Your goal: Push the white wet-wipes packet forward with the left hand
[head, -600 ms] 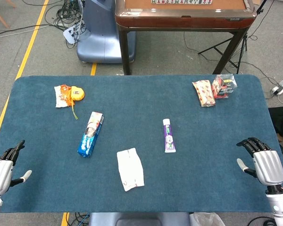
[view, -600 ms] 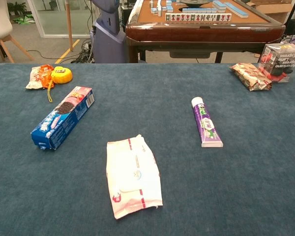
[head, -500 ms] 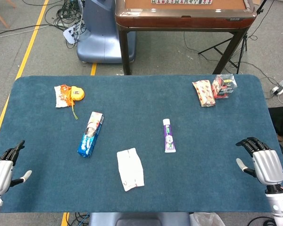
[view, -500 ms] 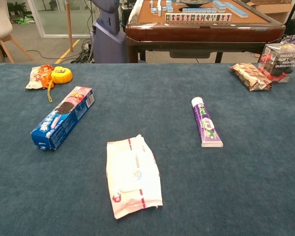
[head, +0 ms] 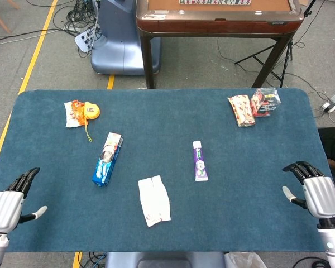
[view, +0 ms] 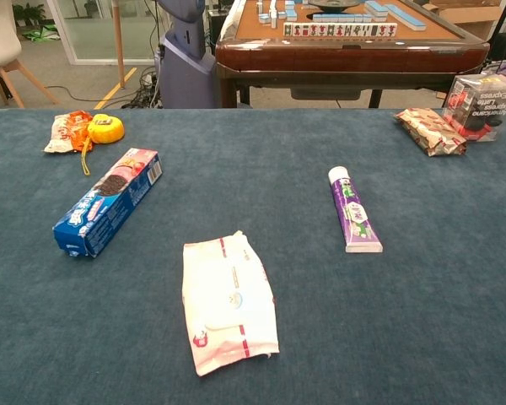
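Note:
The white wet-wipes packet (head: 154, 200) (view: 228, 300) lies flat near the front middle of the blue table, its long side running front to back. My left hand (head: 10, 205) hovers at the table's front left corner, far left of the packet, fingers apart and holding nothing. My right hand (head: 315, 192) stays at the front right edge, also with fingers spread and nothing in it. Neither hand shows in the chest view.
A blue biscuit box (head: 107, 159) (view: 108, 212) lies left of the packet, a purple tube (head: 199, 161) (view: 353, 210) to its right. An orange snack bag with a yellow tape measure (head: 82, 113) sits far left. A snack pack (head: 241, 110) and a clear box (head: 266, 101) sit far right.
My left hand has shifted slightly right and toward the table's front. My right hand has barely moved. The packet has not moved.

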### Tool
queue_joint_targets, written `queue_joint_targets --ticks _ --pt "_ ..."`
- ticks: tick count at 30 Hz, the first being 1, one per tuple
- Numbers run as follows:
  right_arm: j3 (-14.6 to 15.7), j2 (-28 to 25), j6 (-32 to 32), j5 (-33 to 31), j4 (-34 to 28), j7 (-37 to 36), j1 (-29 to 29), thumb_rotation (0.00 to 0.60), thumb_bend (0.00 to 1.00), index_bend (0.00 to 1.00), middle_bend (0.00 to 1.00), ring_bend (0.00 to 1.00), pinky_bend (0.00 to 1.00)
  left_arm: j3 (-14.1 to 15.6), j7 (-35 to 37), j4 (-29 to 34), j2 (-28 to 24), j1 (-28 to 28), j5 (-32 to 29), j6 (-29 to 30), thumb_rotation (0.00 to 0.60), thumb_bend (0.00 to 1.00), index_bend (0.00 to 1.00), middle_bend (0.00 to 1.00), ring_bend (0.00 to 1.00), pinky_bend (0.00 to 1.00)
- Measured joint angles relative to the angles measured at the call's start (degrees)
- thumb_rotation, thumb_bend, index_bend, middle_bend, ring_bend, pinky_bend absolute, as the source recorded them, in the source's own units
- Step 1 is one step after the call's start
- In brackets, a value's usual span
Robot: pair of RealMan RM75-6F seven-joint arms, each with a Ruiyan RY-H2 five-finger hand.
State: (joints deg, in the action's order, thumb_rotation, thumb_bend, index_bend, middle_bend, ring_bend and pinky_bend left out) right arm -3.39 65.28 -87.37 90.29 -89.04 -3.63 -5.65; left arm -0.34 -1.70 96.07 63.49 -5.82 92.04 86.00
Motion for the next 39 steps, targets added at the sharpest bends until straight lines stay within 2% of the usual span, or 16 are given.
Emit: queue_joint_targets --ticks 4,10,17,27,39 --pt "-0.26 -0.52 -0.68 -0.27 -0.10 -0.79 0.35 0.600 0.28 0.37 0.33 0.23 0.40 1.56 0.10 2.86 -1.28 -0.90 3.51 -1.34 0.600 0.04 0.00 0.00 0.00 0.16" --pt "-0.52 -1.36 -2.16 -0.45 -0.59 -1.68 1.15 0.600 0.28 0.37 0.34 0.23 0.40 3.24 1.28 4.31 -1.58 -3.43 8.69 -3.85 0.600 0.03 0.00 0.00 0.00 0.14" --pt "-0.67 -2.89 -3.89 -0.59 -1.27 -2.74 2.29 0.600 0.28 0.37 0.33 0.23 0.40 4.22 -0.06 5.97 -1.32 -5.84 10.76 -8.01 0.600 0.02 0.00 0.00 0.00 0.09" --pt "0.22 -6.03 -5.53 -1.39 -0.17 -4.56 5.05 0.600 0.28 0.37 0.34 0.23 0.40 4.68 -7.05 9.26 1.62 -10.82 9.25 -18.43 0.600 0.02 0.00 0.00 0.00 0.09" --pt "-0.08 -6.98 -7.82 -3.37 5.20 -10.76 8.01 0.600 0.28 0.37 0.33 0.23 0.40 3.58 -12.03 12.31 6.47 -14.69 5.92 -23.83 0.600 0.02 0.00 0.00 0.00 0.09"
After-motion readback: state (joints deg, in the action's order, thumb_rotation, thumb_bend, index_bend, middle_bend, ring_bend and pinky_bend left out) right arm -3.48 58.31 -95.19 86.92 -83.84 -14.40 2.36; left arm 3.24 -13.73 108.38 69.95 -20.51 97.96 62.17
